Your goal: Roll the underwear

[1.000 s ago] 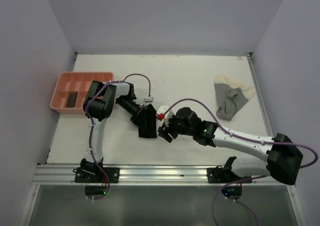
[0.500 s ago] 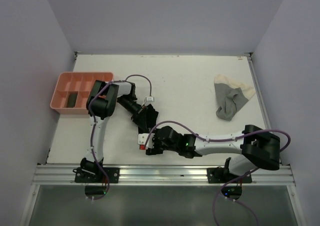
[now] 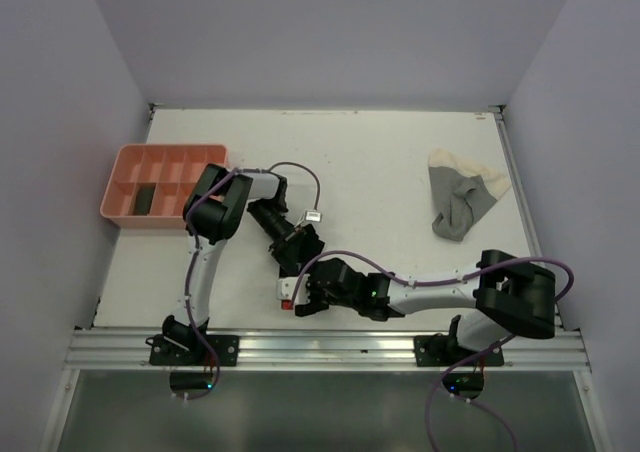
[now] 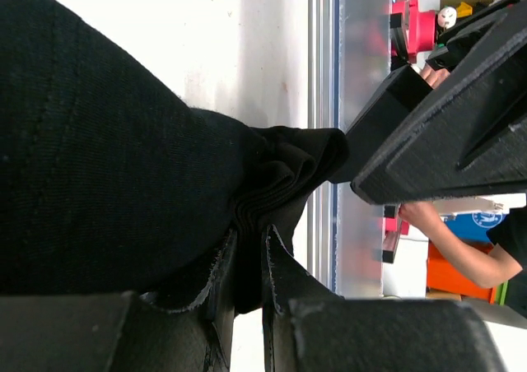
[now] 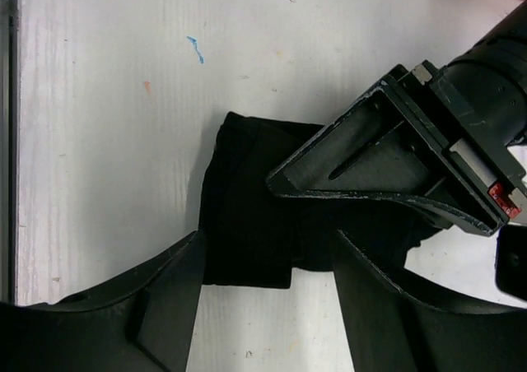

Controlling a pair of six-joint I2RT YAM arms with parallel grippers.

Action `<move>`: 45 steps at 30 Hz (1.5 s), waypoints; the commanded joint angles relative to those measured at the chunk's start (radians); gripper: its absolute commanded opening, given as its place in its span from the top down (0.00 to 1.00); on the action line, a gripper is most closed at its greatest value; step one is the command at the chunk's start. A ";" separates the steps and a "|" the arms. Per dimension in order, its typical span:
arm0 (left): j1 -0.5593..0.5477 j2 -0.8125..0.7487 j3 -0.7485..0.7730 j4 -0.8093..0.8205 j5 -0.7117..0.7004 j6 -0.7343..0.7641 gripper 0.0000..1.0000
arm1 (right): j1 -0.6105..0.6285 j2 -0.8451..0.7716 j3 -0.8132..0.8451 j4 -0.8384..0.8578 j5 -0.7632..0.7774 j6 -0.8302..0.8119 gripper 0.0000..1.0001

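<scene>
"Much done?"

"One black roll (image 3: 145,198) is lying in the pink plastic tray (image 3: 120,158). The left gripper (image 4: 247,261) is pinching a black cloth garment (image 5: 247,224) mid-table, the right gripper (image 5: 270,244) gaping over it. A crumpled grey-cream pair (image 3: 455,204) is lying unrolled."

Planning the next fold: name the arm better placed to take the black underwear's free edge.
Right, likely. The right pincer stands open, straddling the black underwear, while the left pincer is shut on that cloth, busy holding it.
</scene>
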 commanded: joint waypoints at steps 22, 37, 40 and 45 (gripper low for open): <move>-0.021 0.051 -0.015 0.221 -0.175 0.044 1.00 | 0.026 0.236 0.002 0.178 -0.010 0.058 0.73; 0.094 -0.262 0.135 0.330 -0.048 -0.037 0.66 | 0.021 0.189 0.048 -0.015 -0.172 0.282 1.00; 0.157 -0.344 0.125 0.439 0.027 -0.117 0.64 | -0.006 0.170 0.048 -0.011 -0.203 0.325 1.00; 0.256 -0.479 0.057 0.681 0.064 -0.289 0.62 | -0.142 0.164 0.069 0.015 -0.361 0.469 1.00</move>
